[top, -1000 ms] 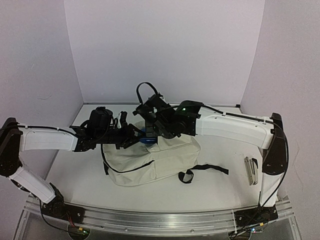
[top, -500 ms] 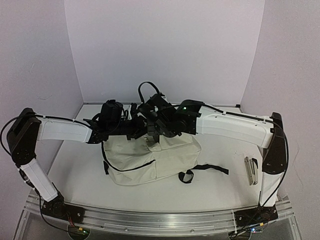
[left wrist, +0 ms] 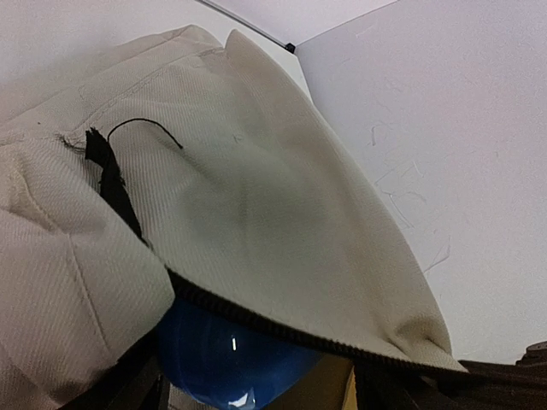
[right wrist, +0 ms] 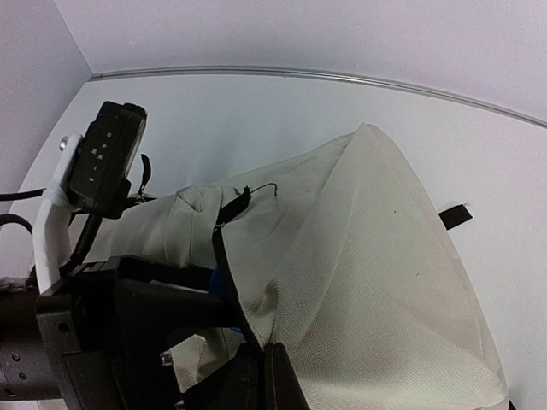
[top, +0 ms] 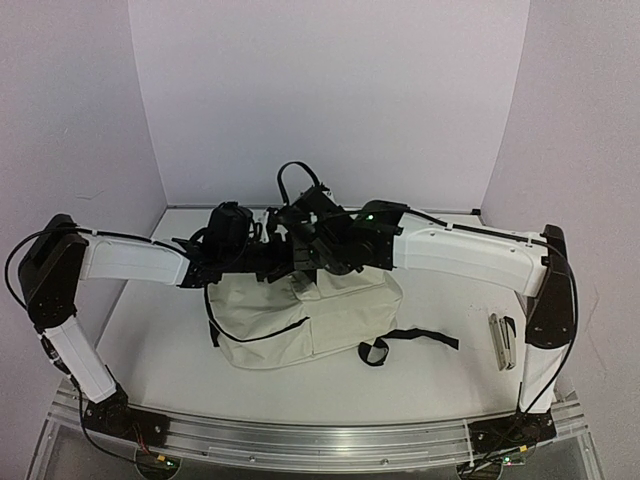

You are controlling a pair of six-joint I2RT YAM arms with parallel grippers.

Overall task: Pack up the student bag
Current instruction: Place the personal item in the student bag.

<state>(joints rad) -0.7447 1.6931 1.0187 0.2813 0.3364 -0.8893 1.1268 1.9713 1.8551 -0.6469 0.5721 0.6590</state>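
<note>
The right end effector (right wrist: pixel 265 376) is clamped shut on the cream edge of the student bag (top: pixel 300 320), holding the flap at its far opening raised. The left end effector (top: pixel 277 262) reaches under that flap, with a blue rounded object (left wrist: pixel 226 359) just ahead of it in the bag's mouth. It is open, not gripping. The bag lies mid-tabletop (top: pixel 440 300) between the arms, its black strap (top: pixel 415 337) trailing to the right.

Under student bag (left wrist: pixel 282 213) flap, blue object (left wrist: pixel 224 359) mostly hidden; identity unclear.
</note>
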